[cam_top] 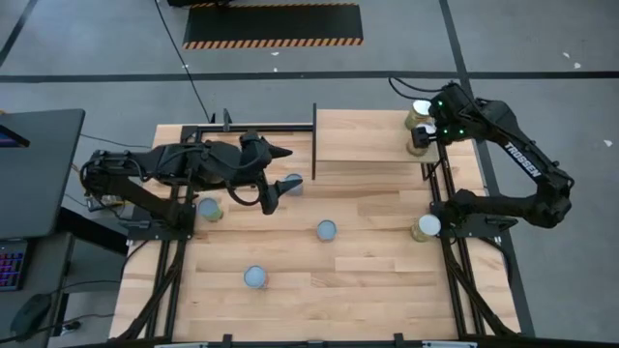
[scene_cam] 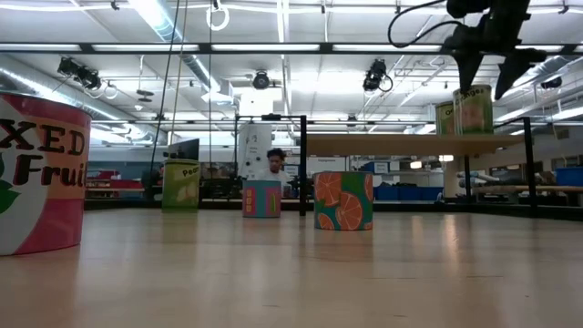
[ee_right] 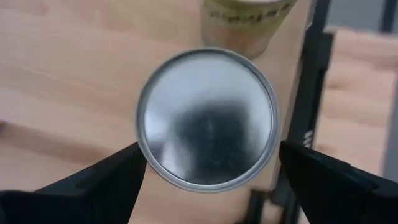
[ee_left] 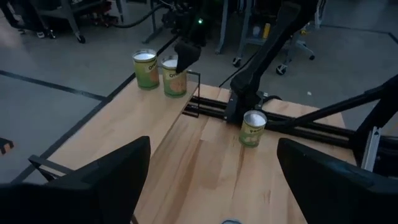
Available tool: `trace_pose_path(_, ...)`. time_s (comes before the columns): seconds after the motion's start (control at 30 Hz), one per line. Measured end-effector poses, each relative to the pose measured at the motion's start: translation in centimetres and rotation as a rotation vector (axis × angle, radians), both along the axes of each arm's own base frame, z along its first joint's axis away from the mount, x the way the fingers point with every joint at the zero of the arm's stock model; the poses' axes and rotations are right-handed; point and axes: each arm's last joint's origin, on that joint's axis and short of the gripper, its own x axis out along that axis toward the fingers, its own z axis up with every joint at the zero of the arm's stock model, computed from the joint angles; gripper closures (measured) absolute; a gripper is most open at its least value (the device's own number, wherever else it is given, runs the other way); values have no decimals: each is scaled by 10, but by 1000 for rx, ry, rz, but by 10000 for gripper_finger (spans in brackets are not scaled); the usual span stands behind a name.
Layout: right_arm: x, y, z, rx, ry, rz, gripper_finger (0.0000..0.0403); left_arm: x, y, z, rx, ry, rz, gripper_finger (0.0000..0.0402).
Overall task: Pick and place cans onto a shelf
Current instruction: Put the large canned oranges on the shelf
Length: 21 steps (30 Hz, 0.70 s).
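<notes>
- Cans are scattered on the tabletop (cam_top: 368, 280) nearest me: a pink fruit tin (scene_cam: 41, 173) close up, an orange-slice tin (scene_cam: 343, 200) further in, a yellow-green can (cam_top: 427, 226) by the right arm's base.
- Mid-table, the left gripper (cam_top: 274, 193) hangs with its jaws wide and nothing between them, high above the tabletop and pointing nearly level.
- Furthest off, on the shelf (cam_top: 363, 135), two cans sit together near the corner. The right gripper (ee_right: 208, 163) hangs directly over one can (ee_right: 207, 118), fingers spread wide on either side, not touching it.
</notes>
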Motion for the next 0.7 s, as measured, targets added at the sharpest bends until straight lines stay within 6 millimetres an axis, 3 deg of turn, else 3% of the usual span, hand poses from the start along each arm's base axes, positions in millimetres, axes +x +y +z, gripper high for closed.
trace_pose_path(0.17,-1,-1,1,-39,41,10,30,-5,1,3,14,-5,-5,45)
trace_pose_path(0.47,2,1,2,18,-60,62,30,-14,3,9,46,-12,-11,45)
trace_pose_path(0.7,1,3,16,-23,-83,68,30,-16,6,9,62,-6,-1,45)
